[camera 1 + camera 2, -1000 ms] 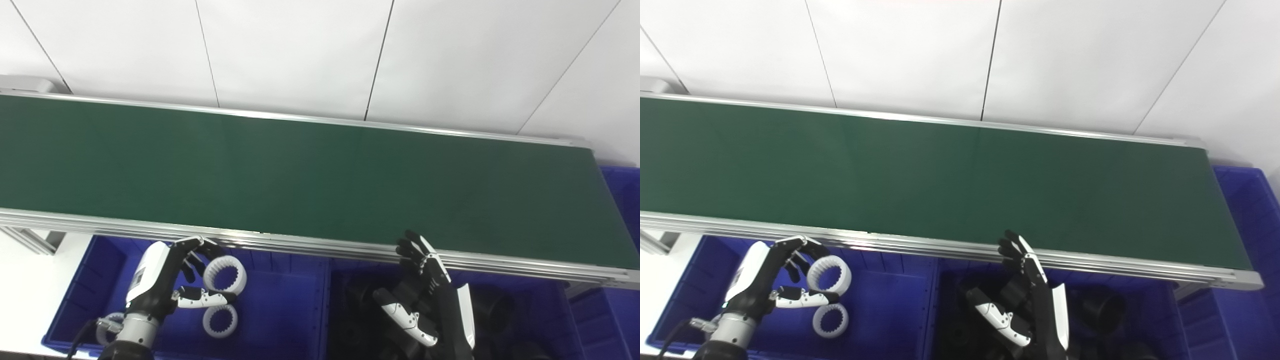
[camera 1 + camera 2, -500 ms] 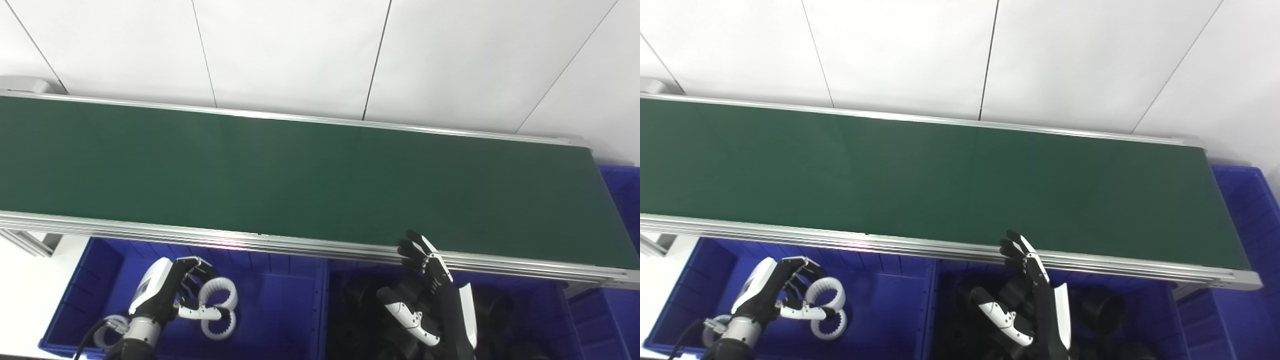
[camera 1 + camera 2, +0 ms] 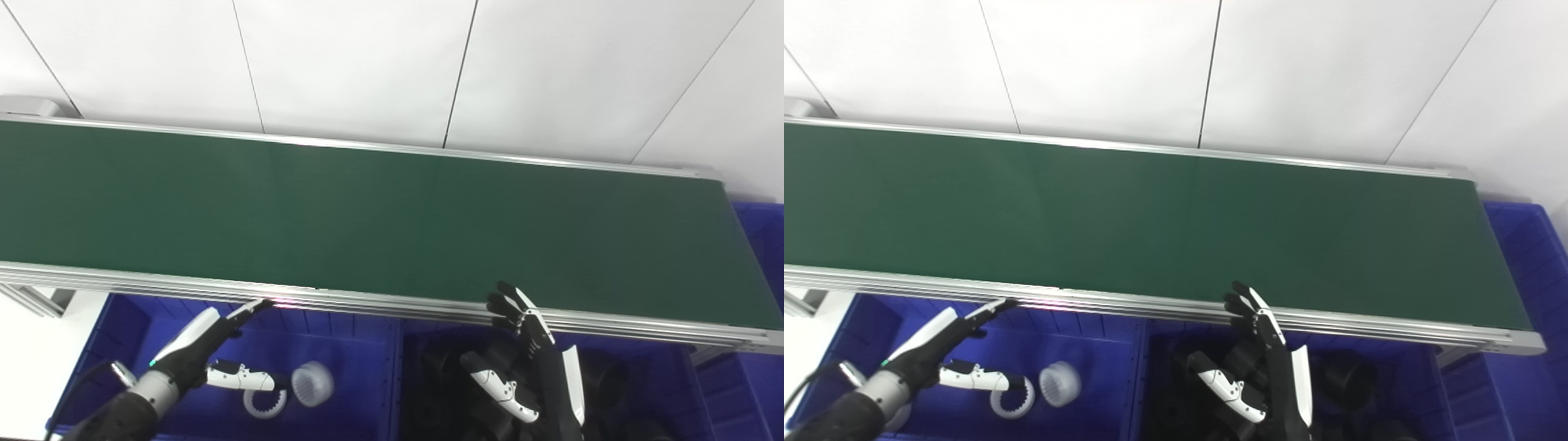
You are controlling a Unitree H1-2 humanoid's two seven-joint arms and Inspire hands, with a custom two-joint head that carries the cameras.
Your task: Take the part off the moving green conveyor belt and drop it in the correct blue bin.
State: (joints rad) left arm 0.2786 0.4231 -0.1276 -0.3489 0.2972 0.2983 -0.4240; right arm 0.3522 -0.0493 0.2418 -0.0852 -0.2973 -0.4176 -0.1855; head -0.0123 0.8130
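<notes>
1. Left hand, fingers spread and holding nothing, hangs over the left blue bin.
2. Just beside its thumb, a blurred white part and a white toothed ring are in that bin.
3. Right hand, open, hangs over the right blue bin of black parts.

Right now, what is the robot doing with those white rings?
The left robot hand is open above the left blue bin, and a white ring part sits blurred just past its thumb, apparently tumbling in beside another white ring lying on the bin floor. The right robot hand is open and holds nothing, above the right bin of black parts. The green conveyor belt has no part on it.
</notes>
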